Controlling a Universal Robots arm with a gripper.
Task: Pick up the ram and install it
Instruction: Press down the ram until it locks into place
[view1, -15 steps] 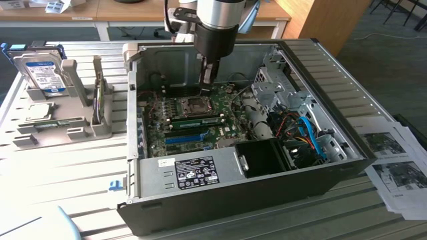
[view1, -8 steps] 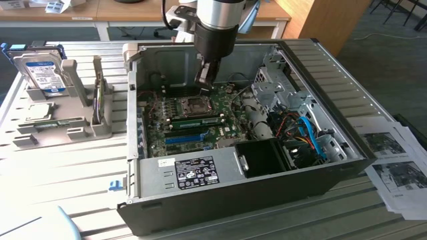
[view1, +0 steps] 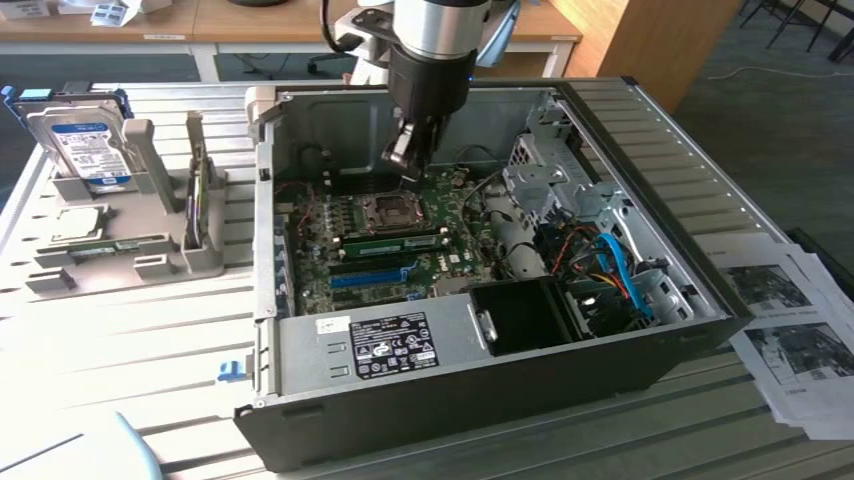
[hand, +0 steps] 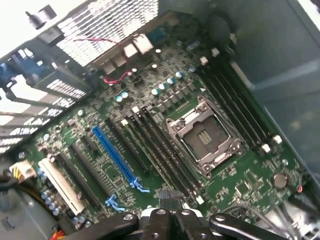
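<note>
**Arm lowered into the open computer case, jaws closed**

The arm came straight down from the far side of the scene, its silver and black wrist section upright over the open computer case (view1: 694, 300). The gripper (view1: 406, 160) hung inside the case, above the green motherboard (view1: 334, 215), over the memory slots on the near side of the square processor socket (view1: 395, 209). Its fingers pointed downward and were drawn together, with nothing seen between them. In the wrist view the gripper (hand: 171, 216) showed as dark linkages pressed close over the motherboard (hand: 150, 90), near the long dark memory slots (hand: 165, 155) beside the processor socket (hand: 202, 137) and a blue expansion slot (hand: 115, 152).

A ram stick (view1: 395, 241) lay seated flat in a slot on the near side of the socket, running left to right in the exterior view. On the table to the exterior view's left stood a grey holder (view1: 127, 255) carrying a hard drive (view1: 83, 150) upright, well apart from the gripper. Printed sheets (view1: 787, 320) lay at the exterior view's right of the case.
</note>
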